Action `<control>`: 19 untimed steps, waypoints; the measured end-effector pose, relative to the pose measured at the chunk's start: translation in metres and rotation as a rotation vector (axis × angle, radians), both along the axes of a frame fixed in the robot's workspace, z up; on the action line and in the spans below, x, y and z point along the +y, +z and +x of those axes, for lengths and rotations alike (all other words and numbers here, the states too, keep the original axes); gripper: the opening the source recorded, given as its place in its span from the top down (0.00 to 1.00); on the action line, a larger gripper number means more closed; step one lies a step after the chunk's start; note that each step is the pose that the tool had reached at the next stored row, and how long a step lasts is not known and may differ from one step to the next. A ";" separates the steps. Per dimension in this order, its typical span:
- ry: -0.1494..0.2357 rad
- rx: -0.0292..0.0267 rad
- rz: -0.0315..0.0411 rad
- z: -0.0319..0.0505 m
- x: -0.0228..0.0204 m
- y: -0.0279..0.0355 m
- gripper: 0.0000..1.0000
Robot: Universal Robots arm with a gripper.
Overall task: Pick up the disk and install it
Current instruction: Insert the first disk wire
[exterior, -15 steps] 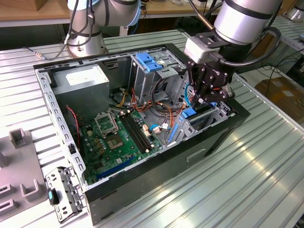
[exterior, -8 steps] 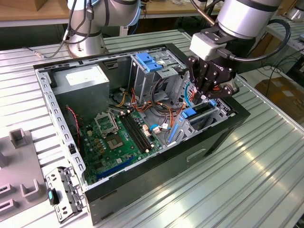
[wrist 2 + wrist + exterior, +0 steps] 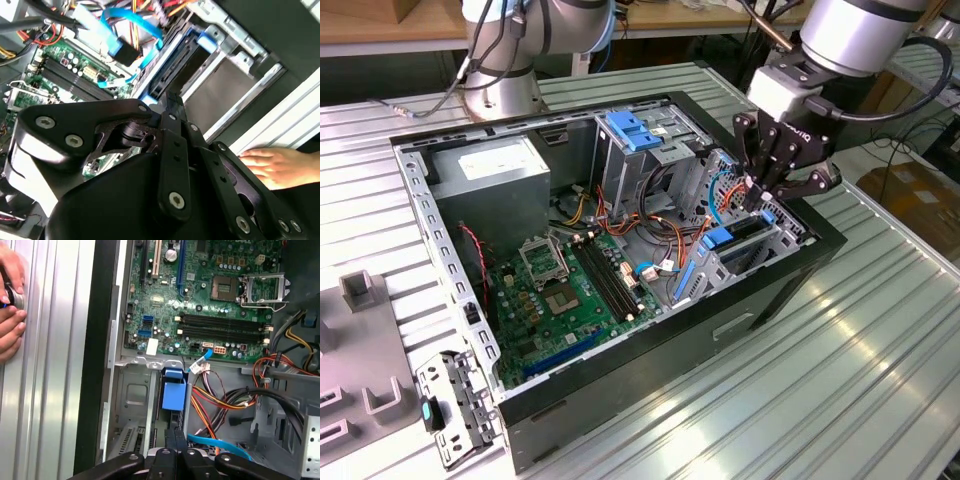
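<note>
An open computer case (image 3: 640, 355) lies on the ribbed aluminium table (image 3: 820, 400), with its motherboard (image 3: 555, 290) nearest. At the exterior view's right, the disk (image 3: 174, 392) stands on edge in its bay slot. The gripper (image 3: 758, 203), fingers closed together, meets the disk's upper edge. A person's hand (image 3: 10, 300) rests on the table. The power supply (image 3: 495, 175) sits farther back.

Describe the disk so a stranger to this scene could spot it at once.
Find the open computer case, then its corner below the gripper. There the disk stands on edge in a metal bay: a thin dark slab framed by blue rails, unlike the flat blue latch atop the tall cage or the grey power-supply box.
</note>
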State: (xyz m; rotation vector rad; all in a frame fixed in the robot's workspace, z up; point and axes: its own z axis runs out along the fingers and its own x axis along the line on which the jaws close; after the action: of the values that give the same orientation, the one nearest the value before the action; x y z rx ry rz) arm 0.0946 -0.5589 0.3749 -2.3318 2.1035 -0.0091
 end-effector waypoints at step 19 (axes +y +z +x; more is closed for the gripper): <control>0.288 0.0000 0.0001 0.0200 0.0006 0.0031 0.89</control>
State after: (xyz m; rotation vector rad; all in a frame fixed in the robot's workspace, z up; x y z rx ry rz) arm 0.1146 -0.5583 0.3780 -2.6089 1.7464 -0.0086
